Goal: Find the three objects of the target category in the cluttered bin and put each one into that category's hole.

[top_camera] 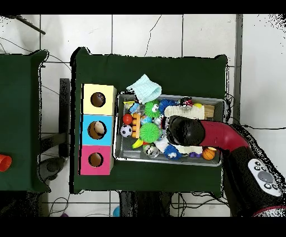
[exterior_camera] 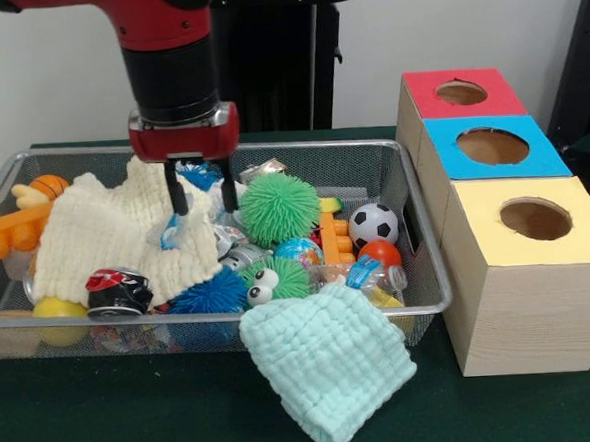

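Here the gripper [exterior_camera: 203,200] hangs low over the wire bin [exterior_camera: 430,263], its two dark fingers [exterior_camera: 177,196] parted almost fully with nothing between them, their tips just at the edge of the cream knitted cloth [exterior_camera: 105,233] and above the crumpled blue-and-white wrapper [exterior_camera: 173,230] beside it. Which category is wanted is not stated, so the target cannot be named; likely candidates such as the soccer ball [exterior_camera: 373,222], the green spiky ball [exterior_camera: 278,207] and the crushed can [exterior_camera: 118,291] lie in the bin, well apart from the three-hole box [exterior_camera: 518,267] standing on the desk [exterior_camera: 107,423] just outside the bin's end. To do this step well, I judge the fingers should settle on one item only, clear of the cloth's loose weave, which could snag and drag neighbours up. A pale green cloth [exterior_camera: 329,364] hangs over the near rim and may hide more.
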`<state>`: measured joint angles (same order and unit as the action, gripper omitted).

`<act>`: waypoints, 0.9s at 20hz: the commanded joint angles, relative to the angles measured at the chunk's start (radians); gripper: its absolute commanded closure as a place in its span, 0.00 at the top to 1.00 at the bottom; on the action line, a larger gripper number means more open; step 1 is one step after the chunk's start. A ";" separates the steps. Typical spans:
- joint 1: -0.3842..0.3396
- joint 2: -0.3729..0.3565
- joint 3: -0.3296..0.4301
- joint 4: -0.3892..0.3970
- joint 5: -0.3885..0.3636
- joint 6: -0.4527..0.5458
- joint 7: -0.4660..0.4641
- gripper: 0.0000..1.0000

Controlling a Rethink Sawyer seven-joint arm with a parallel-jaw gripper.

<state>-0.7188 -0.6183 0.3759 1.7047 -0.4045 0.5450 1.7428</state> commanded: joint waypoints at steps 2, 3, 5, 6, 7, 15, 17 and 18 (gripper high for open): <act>-0.071 0.052 0.096 -0.096 -0.047 0.049 -0.177 1.00; -0.079 0.053 0.102 -0.100 -0.048 0.058 -0.187 1.00; -0.096 0.057 0.118 -0.109 -0.050 0.076 -0.206 1.00; -0.104 0.059 0.125 -0.112 -0.051 0.083 -0.215 1.00; -0.110 0.062 0.131 -0.116 -0.052 0.087 -0.220 1.00; -0.119 0.063 0.147 -0.135 -0.077 0.106 -0.232 1.00; -0.116 0.063 0.145 -0.140 -0.083 0.105 -0.230 1.00; -0.113 0.064 0.144 -0.143 -0.086 0.104 -0.230 1.00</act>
<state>-0.8340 -0.5876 0.4415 1.6196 -0.4106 0.5454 1.7428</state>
